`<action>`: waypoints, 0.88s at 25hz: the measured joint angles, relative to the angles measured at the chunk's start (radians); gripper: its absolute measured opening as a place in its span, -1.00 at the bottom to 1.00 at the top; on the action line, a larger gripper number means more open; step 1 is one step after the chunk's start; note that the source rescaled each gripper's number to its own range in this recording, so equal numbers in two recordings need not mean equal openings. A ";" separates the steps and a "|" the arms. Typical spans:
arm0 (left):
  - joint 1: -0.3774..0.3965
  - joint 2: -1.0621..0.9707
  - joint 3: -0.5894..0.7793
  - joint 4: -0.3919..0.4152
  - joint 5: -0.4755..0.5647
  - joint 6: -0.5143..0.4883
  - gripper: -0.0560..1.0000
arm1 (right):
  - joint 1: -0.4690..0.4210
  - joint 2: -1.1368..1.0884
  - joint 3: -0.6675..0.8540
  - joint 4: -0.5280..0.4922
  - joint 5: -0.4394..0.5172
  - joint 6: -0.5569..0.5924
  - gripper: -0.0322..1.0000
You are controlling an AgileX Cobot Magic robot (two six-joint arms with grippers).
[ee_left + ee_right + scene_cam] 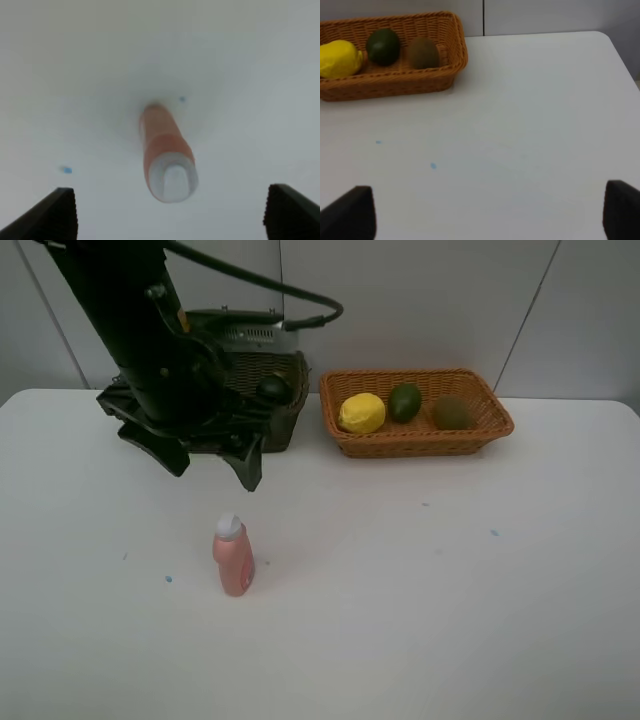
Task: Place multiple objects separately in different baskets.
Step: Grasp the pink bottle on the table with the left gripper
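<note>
A pink bottle with a white cap [233,557] stands upright on the white table [400,590]; in the left wrist view it [165,150] lies between my spread fingers. My left gripper [210,460] is open and empty, hovering above and behind the bottle. The orange-tan basket [415,410] holds a yellow lemon [362,413], a green lime [404,401] and a brown kiwi [452,412]; they also show in the right wrist view [390,55]. The dark olive-brown basket [282,390] is mostly hidden behind the left arm. My right gripper [490,215] is open and empty.
The left arm [140,330] with its cable blocks the back left of the table. Small blue marks [168,579] dot the tabletop. The table's right edge [620,55] shows in the right wrist view.
</note>
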 joint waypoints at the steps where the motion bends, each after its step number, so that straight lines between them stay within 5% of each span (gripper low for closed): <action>1: 0.000 0.000 0.033 -0.014 -0.022 0.000 0.93 | 0.000 0.000 0.000 0.000 0.000 0.000 0.99; 22: -0.046 0.074 0.156 -0.033 -0.207 -0.001 0.93 | 0.000 0.000 0.000 0.000 0.000 0.000 0.99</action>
